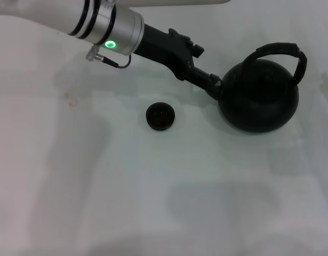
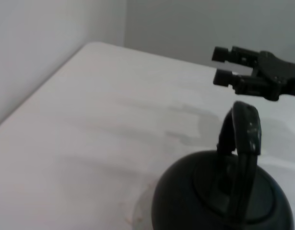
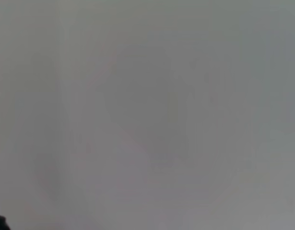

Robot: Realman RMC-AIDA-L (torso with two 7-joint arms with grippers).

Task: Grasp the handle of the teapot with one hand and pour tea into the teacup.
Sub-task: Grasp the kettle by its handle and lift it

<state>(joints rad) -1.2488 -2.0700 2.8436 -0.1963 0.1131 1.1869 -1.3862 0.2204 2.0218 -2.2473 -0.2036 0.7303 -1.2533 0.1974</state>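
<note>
One teacup [image 1: 160, 116] sits alone on the white table [image 1: 73, 181], well apart from the teapot [image 1: 260, 98] on its left side; whether it holds tea cannot be told. Next comes the left gripper [image 1: 214, 88], reaching in at a slant until its tip is just beside the teapot's left shoulder. In the left wrist view what appears to be its claw [image 2: 218, 66] has fingers wide open, holding nothing, beyond the handle [image 2: 245, 129]. That handle [image 1: 281, 50] arches over the upright teapot's top, ungripped.
</note>
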